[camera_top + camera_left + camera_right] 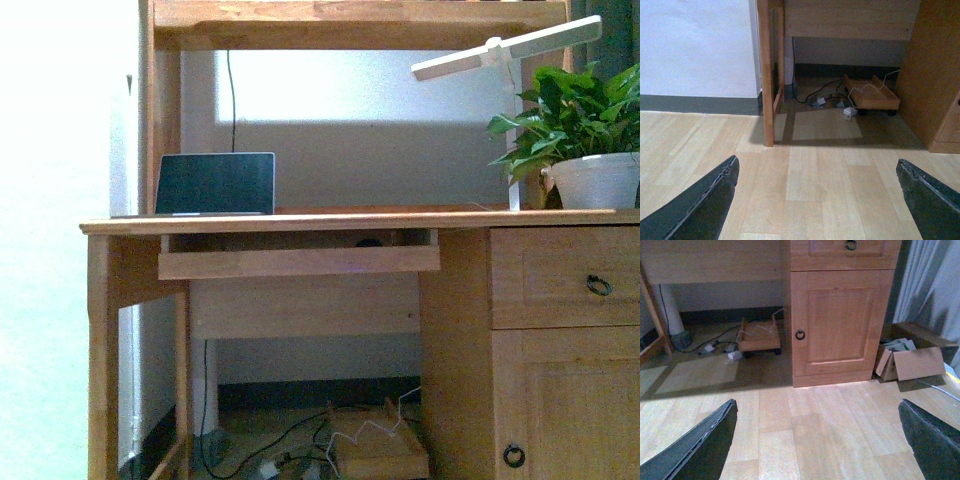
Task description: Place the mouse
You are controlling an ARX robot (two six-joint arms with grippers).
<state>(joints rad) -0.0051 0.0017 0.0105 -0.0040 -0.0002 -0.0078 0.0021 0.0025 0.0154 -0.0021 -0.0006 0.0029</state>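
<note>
The mouse shows only as a small dark rounded top in the gap between the desktop and the pull-out tray; most of it is hidden behind the tray's front board. Neither arm shows in the front view. My left gripper is open and empty, low over the wooden floor in front of the desk's left leg. My right gripper is open and empty over the floor in front of the desk's cabinet door.
A laptop stands open on the desktop at the left. A potted plant and a white lamp stand at the right. Under the desk are cables and a low wooden trolley. A cardboard box lies right of the cabinet.
</note>
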